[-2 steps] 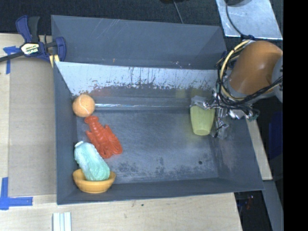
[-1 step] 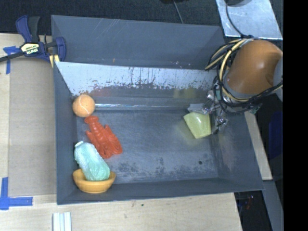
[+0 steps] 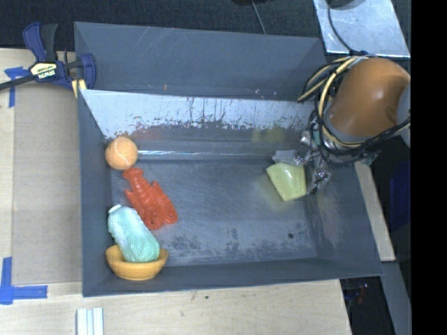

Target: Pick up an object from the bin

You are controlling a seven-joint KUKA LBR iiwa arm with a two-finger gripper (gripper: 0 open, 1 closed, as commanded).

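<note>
1. Gripper [image 3: 312, 167] low at the right end of the grey bin [image 3: 209, 65], close to the right wall, under the arm's orange cover [image 3: 367, 103] and its cables.
2. Jaws: cannot tell whether they are spread or pressed together; the metal parts bunch up and the gap is hidden.
3. Pale yellow-green lump [image 3: 286, 182], soft-looking and roughly blocky, sits on the bin floor right against the jaws on their view-left side. It looks to be touching them; can't tell if it is pinched between them.
4. Orange ball [image 3: 121, 153] is far to the view-left of the jaws, well apart, by the left wall near the back.
5. Red lobster-like toy [image 3: 149, 199] is also far to the view-left of the jaws and a little nearer the front, just below the ball.
6. Mint-green bumpy thing [image 3: 133, 234] lies partly in a yellow-orange bowl [image 3: 136, 265] in the front-left corner, the spot farthest from the jaws; it touches the red toy's lower end.
7. Bare floor lies between the jaws and that left-side group.
</note>
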